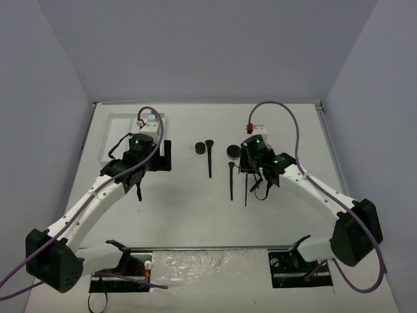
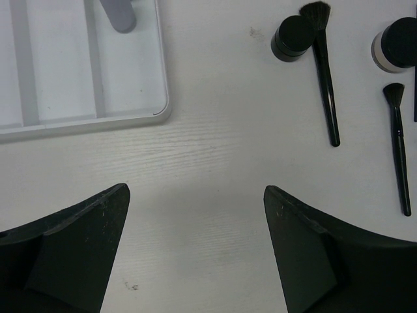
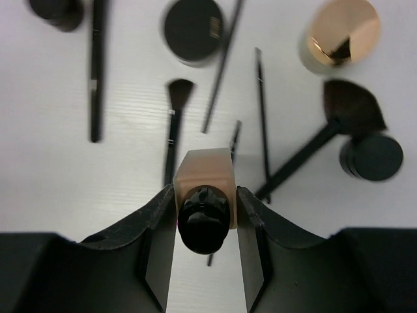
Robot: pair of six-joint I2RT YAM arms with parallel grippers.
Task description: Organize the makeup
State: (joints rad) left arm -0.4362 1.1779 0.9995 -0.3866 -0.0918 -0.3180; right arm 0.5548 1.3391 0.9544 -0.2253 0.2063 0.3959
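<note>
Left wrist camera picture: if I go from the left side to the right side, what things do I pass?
White tray → round black jar → long black brush → small black brush.

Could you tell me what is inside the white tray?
One greyish cylindrical item lies in the tray, in its end compartment. Its far end is out of frame, and the left arm covers part from above.
</note>
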